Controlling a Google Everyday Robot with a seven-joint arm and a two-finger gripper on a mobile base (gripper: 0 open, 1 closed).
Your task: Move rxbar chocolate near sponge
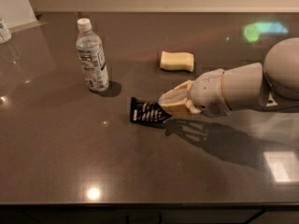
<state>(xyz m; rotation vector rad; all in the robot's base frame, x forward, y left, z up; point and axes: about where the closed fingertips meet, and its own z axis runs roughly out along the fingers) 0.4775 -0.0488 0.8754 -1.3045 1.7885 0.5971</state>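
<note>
rxbar chocolate (pixel 145 111) gripped at one end by the claw (pixel 169 103), sponge (pixel 177 61) beyond.

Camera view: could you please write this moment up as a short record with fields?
end effector: right of centre, shut on the right end of the rxbar chocolate
rxbar chocolate: black wrapper, mid-table, sticking out leftward from the end effector
sponge: behind the end effector, apart from the bar, nothing touching it
water bottle: upright, capped, left of the sponge
table: dark, glossy
task state: bar not yet beside the sponge
</note>
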